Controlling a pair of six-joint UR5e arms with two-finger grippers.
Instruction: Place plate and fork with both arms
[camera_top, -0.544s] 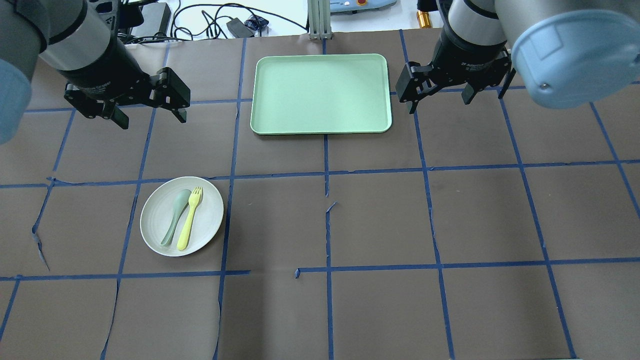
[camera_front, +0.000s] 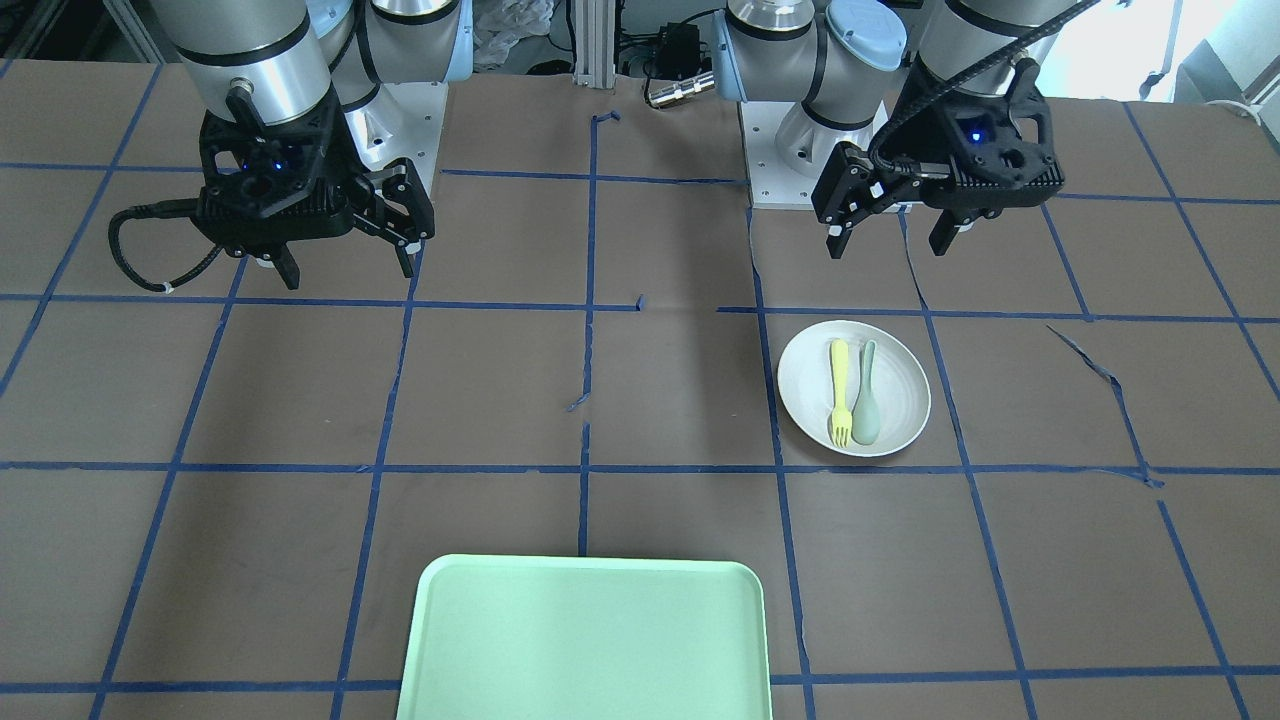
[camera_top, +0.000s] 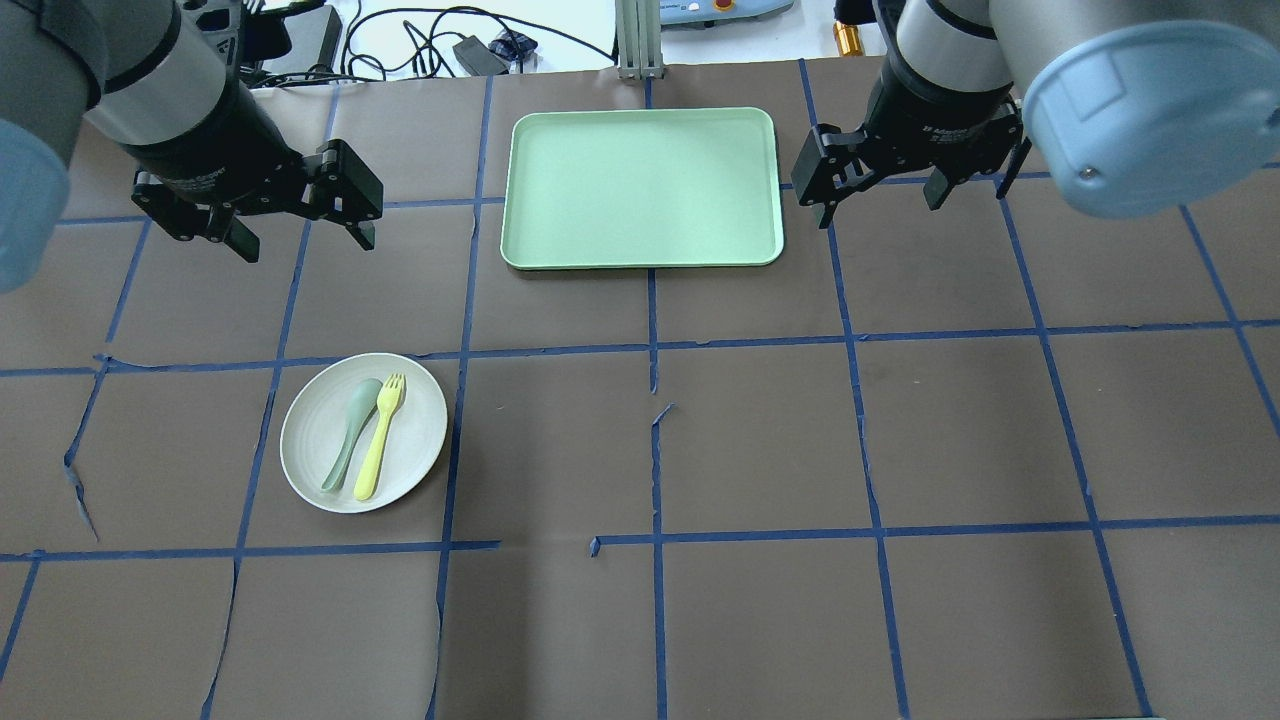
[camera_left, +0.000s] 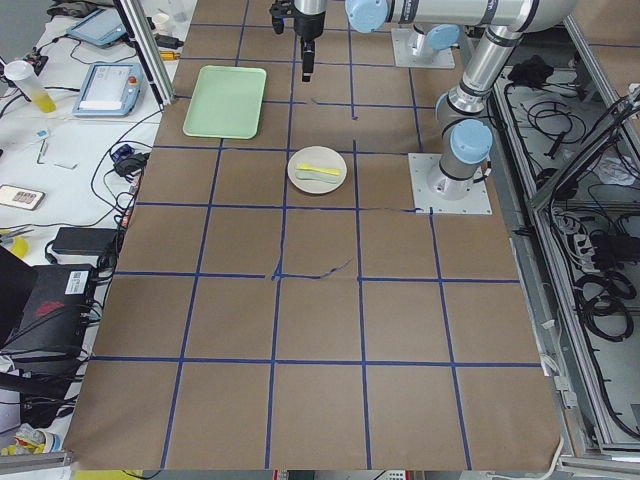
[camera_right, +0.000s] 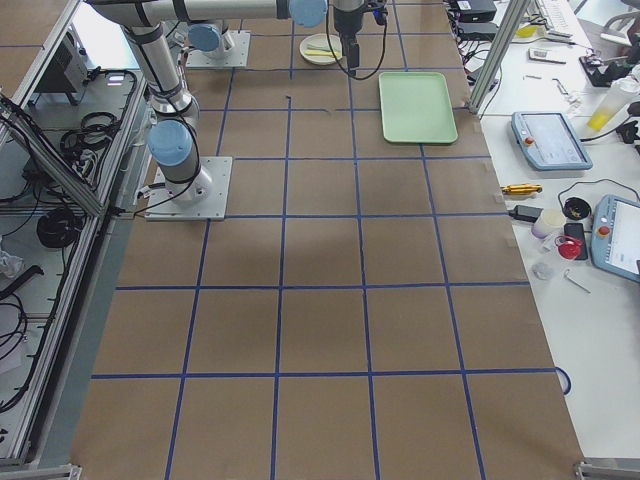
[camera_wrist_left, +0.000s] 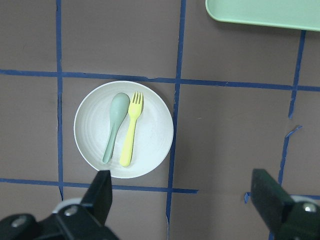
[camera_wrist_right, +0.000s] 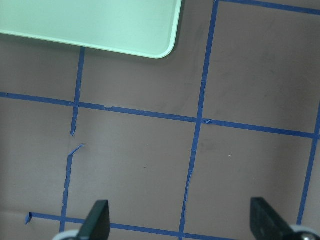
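You only get part of the tray (camera_front: 590, 640) — cropped at the front view's bottom edge, and at both wrist views' top.

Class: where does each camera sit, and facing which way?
Front: across table, facing robot; left end effector, right end effector.
Overhead: behind robot, looking down; both end effectors.
Left side: table's left end; left arm nearer.
Right side: table's right end; right arm nearer.
Left wrist: down onto plate; own fingertips.
Right wrist: down onto tray corner; own fingertips.
Shared: both wrists see tray.
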